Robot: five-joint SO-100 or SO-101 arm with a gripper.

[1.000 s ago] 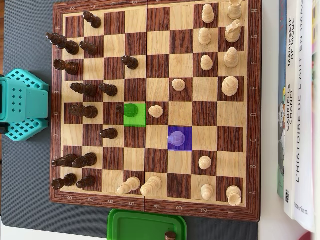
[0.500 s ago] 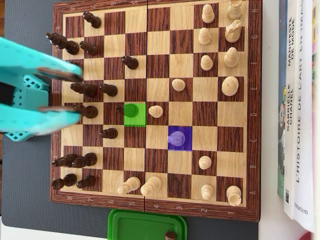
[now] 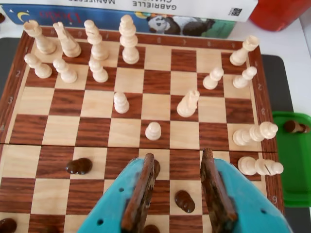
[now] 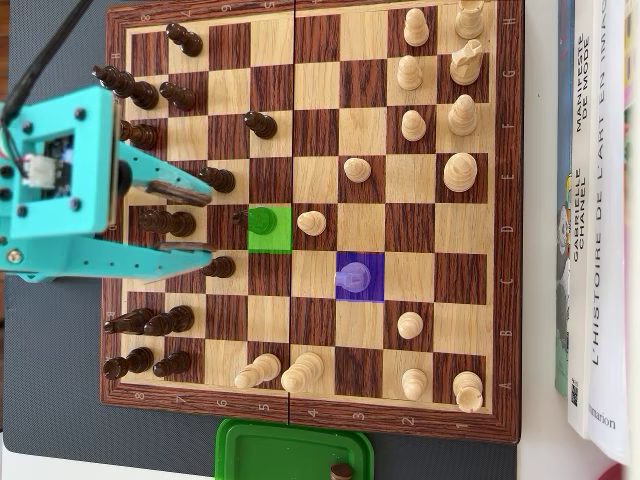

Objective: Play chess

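Observation:
The wooden chessboard carries dark pieces on the left and light pieces on the right in the overhead view. One square is tinted green, and a dark knight stands on it. A light piece stands on a purple-tinted square. My turquoise gripper hangs open over the dark side, just left of the green square. In the wrist view the gripper is open with nothing held. Lower between its fingers stands a dark pawn. A dark knight peeks from behind the left finger.
A green tray holding one dark piece sits below the board, and appears at the right in the wrist view as the green tray. Books lie along the board's right side. A red object stands beyond the board.
The arm has swung in from the left edge over the dark pieces, its open fingers now reaching toward the green square. No piece has moved.

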